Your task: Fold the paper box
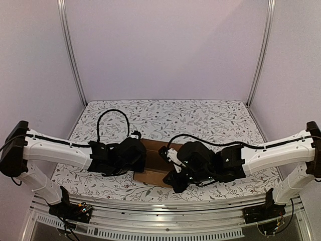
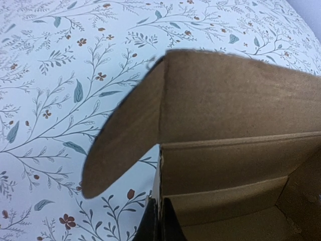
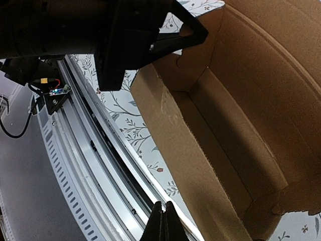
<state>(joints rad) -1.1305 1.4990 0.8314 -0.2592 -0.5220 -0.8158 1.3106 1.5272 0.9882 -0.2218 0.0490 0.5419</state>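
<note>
The paper box [image 1: 152, 168] is plain brown cardboard, half formed, near the table's front edge between my two grippers. In the left wrist view its walls stand up, its lid [image 2: 235, 95] is raised and a rounded side flap [image 2: 125, 140] hangs outward. My left gripper [image 2: 160, 223] is shut on the box's near side wall [image 2: 161, 170]. In the right wrist view the open box [image 3: 235, 125] shows its long front wall [image 3: 185, 150]. My right gripper [image 3: 163, 223] is shut and empty, just left of that wall, above the table's front edge.
The floral tablecloth [image 1: 200, 118] covers the table. The metal front rail [image 3: 95, 165] runs beside the box. The left arm's black wrist [image 3: 145, 35] hangs over the box's far end. Frame posts [image 1: 72, 55] stand at the back corners.
</note>
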